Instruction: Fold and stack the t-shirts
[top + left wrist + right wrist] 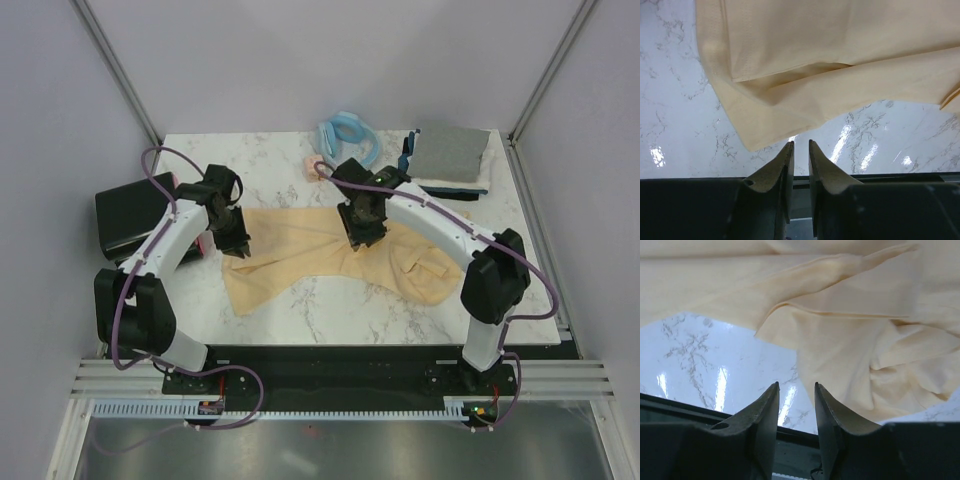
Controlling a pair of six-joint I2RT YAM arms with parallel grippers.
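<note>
The left gripper (800, 146) hangs well above the marble table (670, 125). Its jaws stand a narrow slot apart with nothing between them. Just beyond its tips lies a corner of the pale yellow-cream t-shirt (830, 60), where one layer is already turned over another and leaves a straight doubled edge.

The right gripper (796, 387) is a little wider apart and also empty. It points at a rumpled part of the same shirt, where the cloth bunches into soft ridges just ahead and to the right of its tips.

Seen from above, the shirt lies spread and creased across the middle of the table, between the two arms. A pile of folded shirts (450, 152), grey on top, sits at the far right corner. A light blue ring (350, 135) is beside the pile, and a black box (130, 215) sits off the left edge.

The shirt looks light, thin and limp, so it will probably sag from any pinch and slide easily on the glossy marble. The best holds look like the hem corners or the doubled edge, with each arm taking one corner so the cloth lifts taut between them. The bunched middle is a poorer choice, since a grip there would likely gather extra layers. The jaws will probably need to close almost fully to hold cloth this thin.
</note>
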